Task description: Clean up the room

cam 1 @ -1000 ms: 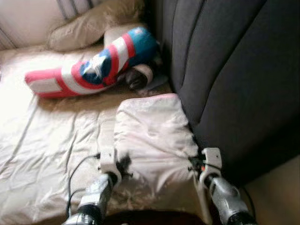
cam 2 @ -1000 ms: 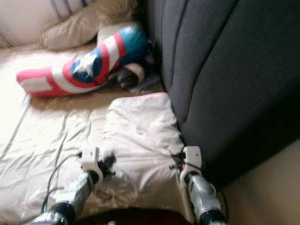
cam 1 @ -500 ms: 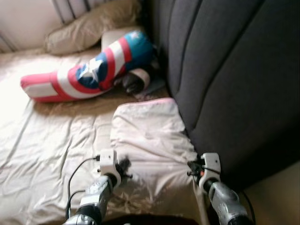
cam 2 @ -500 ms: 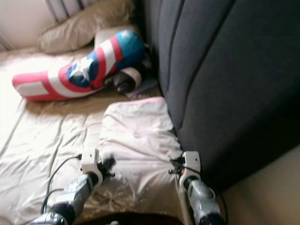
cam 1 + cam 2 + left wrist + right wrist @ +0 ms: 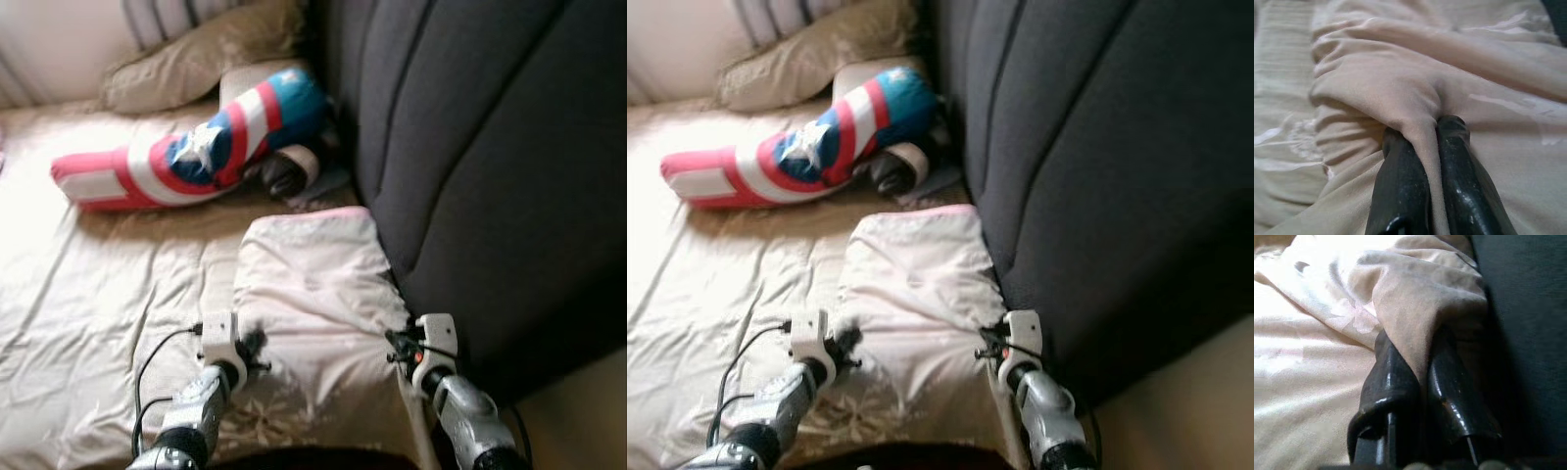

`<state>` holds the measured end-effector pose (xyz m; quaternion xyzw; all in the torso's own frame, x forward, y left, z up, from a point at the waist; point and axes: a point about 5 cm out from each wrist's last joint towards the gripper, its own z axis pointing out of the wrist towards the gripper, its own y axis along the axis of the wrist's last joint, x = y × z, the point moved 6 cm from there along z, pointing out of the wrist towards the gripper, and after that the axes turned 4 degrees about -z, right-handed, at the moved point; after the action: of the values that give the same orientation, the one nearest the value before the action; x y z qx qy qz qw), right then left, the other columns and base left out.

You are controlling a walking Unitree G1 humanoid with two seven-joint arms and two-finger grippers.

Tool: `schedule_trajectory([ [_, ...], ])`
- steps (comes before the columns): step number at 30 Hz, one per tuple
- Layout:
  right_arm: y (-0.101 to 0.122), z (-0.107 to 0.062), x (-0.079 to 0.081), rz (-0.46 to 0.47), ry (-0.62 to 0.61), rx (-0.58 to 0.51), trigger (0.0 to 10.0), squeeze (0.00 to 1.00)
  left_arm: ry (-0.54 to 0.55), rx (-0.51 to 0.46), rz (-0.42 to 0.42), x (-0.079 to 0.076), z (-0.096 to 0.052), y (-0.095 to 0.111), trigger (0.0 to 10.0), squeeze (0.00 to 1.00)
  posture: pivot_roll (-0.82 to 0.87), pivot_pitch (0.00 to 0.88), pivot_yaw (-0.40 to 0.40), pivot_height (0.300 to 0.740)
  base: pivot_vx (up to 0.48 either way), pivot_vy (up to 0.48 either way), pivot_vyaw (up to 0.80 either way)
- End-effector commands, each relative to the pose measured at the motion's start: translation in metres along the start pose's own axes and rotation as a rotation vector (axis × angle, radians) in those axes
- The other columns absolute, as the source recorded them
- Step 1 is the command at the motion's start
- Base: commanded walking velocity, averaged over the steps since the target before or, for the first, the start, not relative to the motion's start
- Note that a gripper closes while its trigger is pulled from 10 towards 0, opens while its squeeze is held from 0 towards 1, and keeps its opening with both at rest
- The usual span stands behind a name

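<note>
A pale pink folded blanket (image 5: 313, 284) lies on the bed beside the dark headboard. My left gripper (image 5: 257, 343) is shut on a pinch of the blanket's near left edge; in the left wrist view a fold of cloth (image 5: 1420, 117) runs between the black fingers (image 5: 1400, 191). At the near right corner, against the headboard, my right gripper (image 5: 397, 340) is shut on the blanket too, with cloth (image 5: 1425, 308) bunched between its fingers (image 5: 1391, 382).
A red, white and blue shield-pattern pillow (image 5: 196, 152) lies further up the bed. Behind it sits a beige pillow (image 5: 196, 59), and on its near side, by its right end, a dark bundle (image 5: 289, 171). The dark padded headboard (image 5: 490, 166) rises on the right. Beige sheets (image 5: 88, 284) spread to the left.
The camera has shifted slightly. Both grippers stay shut on the blanket's near edge, which sits a little closer and lower than a second ago.
</note>
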<state>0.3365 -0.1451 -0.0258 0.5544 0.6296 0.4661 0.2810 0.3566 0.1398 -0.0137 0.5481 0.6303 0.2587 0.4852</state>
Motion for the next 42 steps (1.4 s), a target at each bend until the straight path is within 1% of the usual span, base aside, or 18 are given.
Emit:
schedule_trajectory([
  [1, 0.03, 0.007, 0.0, -0.019, 0.0, -0.094, 10.0, 0.0, -0.013, -0.068, 0.013, -0.002, 0.003, 0.022, 10.0, 0.0, 0.01, 0.146, 0.007, 0.74, 0.315, 0.0, 0.0],
  [8, 0.037, 0.009, -0.002, -0.022, -0.012, -0.098, 10.0, 0.0, -0.014, -0.068, 0.012, -0.002, 0.003, 0.022, 10.0, 0.0, 0.01, 0.147, 0.007, 0.74, 0.315, 0.0, 0.0],
  [13, 0.039, 0.011, 0.004, -0.023, 0.014, -0.102, 10.0, 0.0, -0.012, -0.067, 0.013, -0.002, 0.003, 0.022, 10.0, 0.0, 0.01, 0.147, 0.007, 0.74, 0.325, 0.0, 0.0],
  [27, 0.037, 0.014, 0.008, -0.024, 0.022, -0.085, 10.0, 0.0, -0.015, -0.071, 0.012, -0.002, 0.003, 0.022, 10.0, 0.0, 0.01, 0.157, 0.006, 0.74, 0.35, 0.0, 0.0],
  [39, 0.035, 0.017, 0.005, -0.024, -0.013, -0.058, 10.0, 0.0, -0.024, -0.067, 0.03, -0.007, 0.007, 0.027, 10.0, 0.0, 0.02, 0.175, 0.008, 0.74, 0.0, 0.0, 0.0],
  [42, 0.036, 0.018, 0.002, -0.021, -0.031, -0.05, 10.0, 0.0, -0.04, -0.069, 0.028, -0.013, 0.011, 0.033, 10.0, 0.0, 0.02, 0.184, 0.011, 0.74, 0.0, 0.0, 0.0],
])
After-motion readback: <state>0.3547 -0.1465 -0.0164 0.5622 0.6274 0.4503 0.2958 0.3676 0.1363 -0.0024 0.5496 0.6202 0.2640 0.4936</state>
